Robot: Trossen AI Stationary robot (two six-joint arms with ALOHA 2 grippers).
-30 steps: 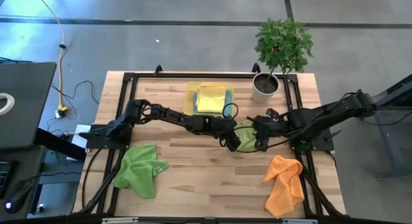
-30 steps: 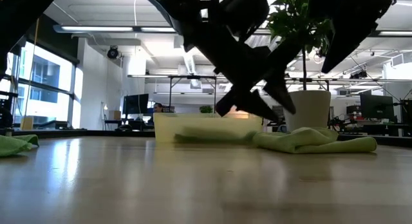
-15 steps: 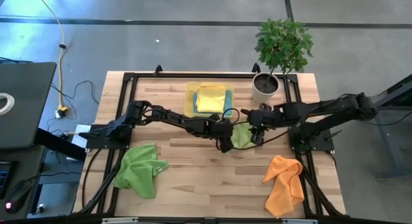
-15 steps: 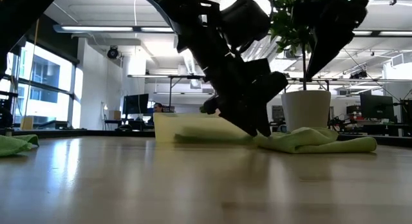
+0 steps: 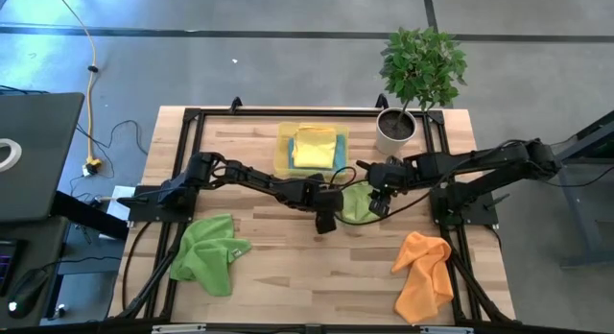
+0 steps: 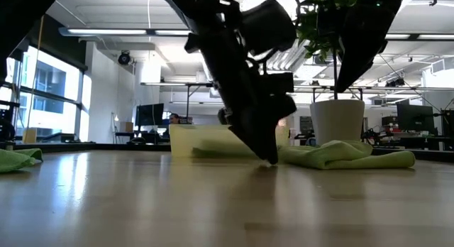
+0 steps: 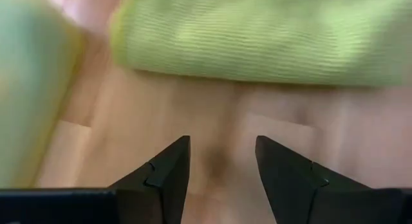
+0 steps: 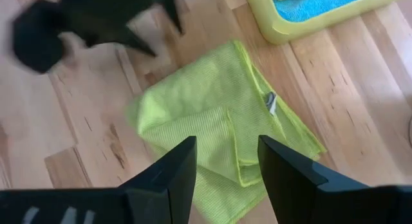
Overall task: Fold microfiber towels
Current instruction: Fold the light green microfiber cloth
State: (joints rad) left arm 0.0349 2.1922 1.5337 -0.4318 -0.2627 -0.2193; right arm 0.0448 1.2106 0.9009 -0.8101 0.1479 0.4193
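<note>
A folded light-green towel (image 5: 357,205) lies flat on the wooden table right of centre; it also shows in the low view (image 6: 347,156). My left gripper (image 5: 324,224) is open, low over bare wood just left of the towel (image 7: 257,37), touching nothing. My right gripper (image 5: 376,203) is open above the towel's right part (image 8: 219,121), clear of it. A yellow towel (image 5: 313,145) lies on a blue one (image 5: 338,150) in the yellow tray (image 5: 284,152). A crumpled green towel (image 5: 211,252) and an orange towel (image 5: 424,272) lie near the front edge.
A potted plant (image 5: 403,123) stands at the back right, close to my right arm. The tray's near rim (image 8: 283,32) lies just beyond the folded towel. Bare wood (image 5: 288,257) spreads between the two front towels. A black frame (image 5: 182,161) borders the table.
My left gripper has drawn back from the folded green towel toward the table's left and near edge and come down close to the wood. My right gripper has gone a little toward the far and left edges, over the towel. The towel has stayed flat.
</note>
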